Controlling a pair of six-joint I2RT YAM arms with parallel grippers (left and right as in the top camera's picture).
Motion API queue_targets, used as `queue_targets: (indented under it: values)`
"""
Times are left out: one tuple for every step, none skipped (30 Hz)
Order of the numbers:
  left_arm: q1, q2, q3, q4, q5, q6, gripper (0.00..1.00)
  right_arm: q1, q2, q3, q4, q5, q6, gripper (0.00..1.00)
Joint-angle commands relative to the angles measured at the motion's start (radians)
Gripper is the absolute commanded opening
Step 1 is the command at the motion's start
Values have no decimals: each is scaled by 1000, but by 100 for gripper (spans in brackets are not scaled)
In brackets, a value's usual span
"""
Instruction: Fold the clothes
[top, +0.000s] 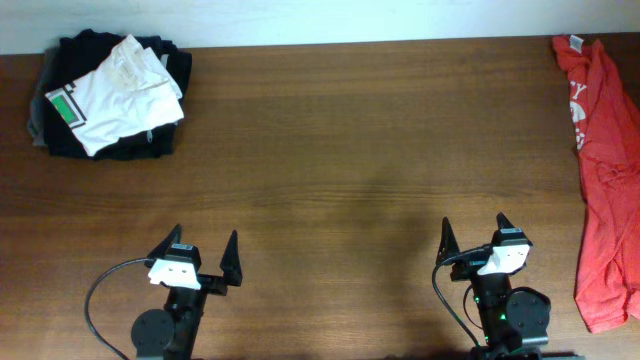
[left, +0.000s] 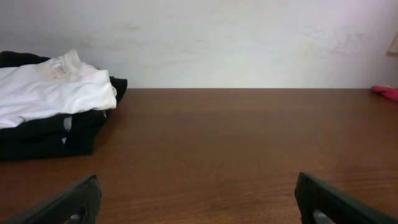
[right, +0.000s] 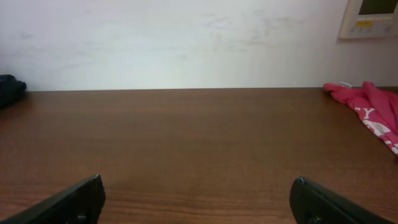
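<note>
Lying atop a dark pile (top: 55, 135) at the tabletop's (top: 350, 150) far-L corner was the white T-shirt (top: 120, 85); red shirt (top: 605, 180) lay far R. L fingers (top: 232, 258) & R fingers (top: 447, 240) were spread wide, empty.

The white T-shirt (top: 120, 95) lies bundled into a rough, loosely folded rectangle at the far left corner of the surface (top: 350, 150), turned at a slant so that one end points toward the back edge. It rests on top of a pile of dark garments (top: 135, 150), whose black cloth shows around it on all sides. A small green-and-black graphic (top: 66, 108) shows at its near left end, and from the left wrist view the shirt (left: 50, 93) looks soft and rumpled, its upper layer creased and slightly humped.
</note>
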Motion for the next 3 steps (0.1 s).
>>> queue_targets:
  values:
    - [-4, -9, -7, 0, -7, 5, 99, -7, -8, -5, -7, 9, -7, 98]
    - [-4, -9, -7, 0, -7, 5, 99, -7, -8, -5, -7, 9, -7, 98]
    - [-4, -9, -7, 0, -7, 5, 99, -7, -8, -5, -7, 9, -7, 98]
